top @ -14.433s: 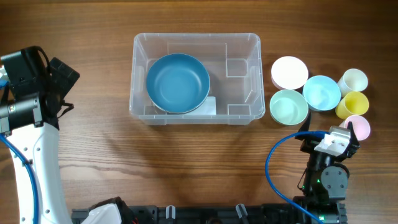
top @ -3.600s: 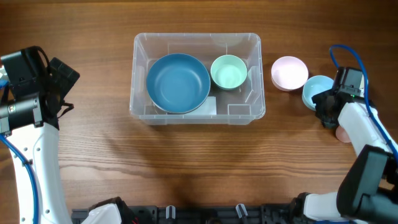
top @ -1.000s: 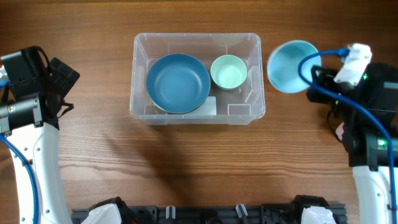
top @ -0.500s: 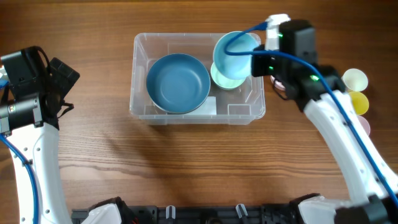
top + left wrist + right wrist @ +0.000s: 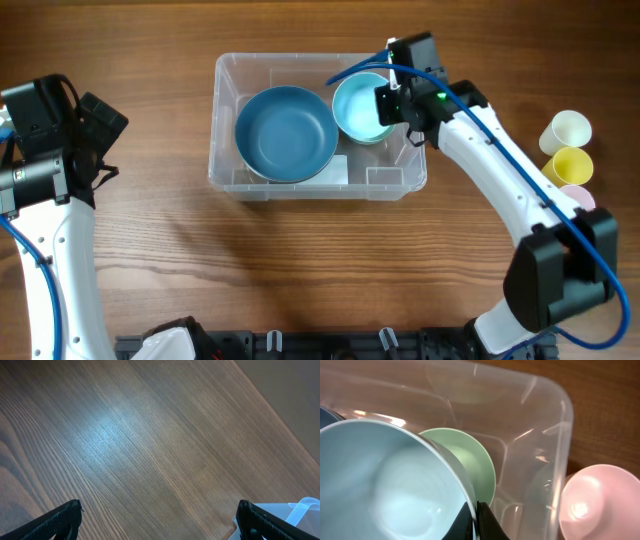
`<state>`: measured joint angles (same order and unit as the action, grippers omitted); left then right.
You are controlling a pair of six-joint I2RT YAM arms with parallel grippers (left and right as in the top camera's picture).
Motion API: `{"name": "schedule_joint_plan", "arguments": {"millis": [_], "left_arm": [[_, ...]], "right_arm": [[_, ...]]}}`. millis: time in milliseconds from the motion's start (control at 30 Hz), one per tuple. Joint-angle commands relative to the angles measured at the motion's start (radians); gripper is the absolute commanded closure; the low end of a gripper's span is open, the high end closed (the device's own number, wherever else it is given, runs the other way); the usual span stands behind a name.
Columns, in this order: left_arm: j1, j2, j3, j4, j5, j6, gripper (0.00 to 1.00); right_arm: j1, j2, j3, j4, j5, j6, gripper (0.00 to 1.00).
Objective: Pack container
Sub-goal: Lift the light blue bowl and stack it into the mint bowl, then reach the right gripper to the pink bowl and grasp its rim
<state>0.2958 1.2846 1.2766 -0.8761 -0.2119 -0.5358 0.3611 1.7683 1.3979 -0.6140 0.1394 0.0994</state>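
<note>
The container, a clear rectangular bin, stands mid-table and holds a large dark-blue bowl in its left half. My right gripper is shut on the rim of a light-blue bowl, which hangs tilted over the bin's right half. In the right wrist view the fingers pinch that rim, and the light-blue bowl sits just above a green bowl inside the container. My left gripper is open over bare wood, left of the container's corner.
A pink bowl stands just outside the bin's right wall. At the table's right edge stand a white cup, a yellow cup and a pink cup. My left arm is at the far left.
My right arm has carried the light-blue bowl left, from outside the bin's right wall to over the green bowl inside it. The left arm has not moved.
</note>
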Motion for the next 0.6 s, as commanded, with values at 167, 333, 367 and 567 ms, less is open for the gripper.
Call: {"name": "schedule_joint_plan", "arguments": {"millis": [167, 333, 367, 567], "left_arm": [[0.005, 0.004, 0.008, -0.001, 0.005, 0.005, 0.0], [0.005, 0.004, 0.008, -0.001, 0.005, 0.005, 0.0], [0.005, 0.004, 0.008, -0.001, 0.005, 0.005, 0.0], [0.005, 0.004, 0.008, -0.001, 0.005, 0.005, 0.0]], "right_arm": [[0.002, 0.04, 0.028, 0.018, 0.018, -0.011, 0.38], [0.002, -0.004, 0.043, 0.0, 0.018, 0.003, 0.31], [0.002, -0.022, 0.055, -0.01, 0.019, 0.017, 0.32], [-0.043, -0.178, 0.169, -0.194, 0.137, 0.209, 0.47]]}}
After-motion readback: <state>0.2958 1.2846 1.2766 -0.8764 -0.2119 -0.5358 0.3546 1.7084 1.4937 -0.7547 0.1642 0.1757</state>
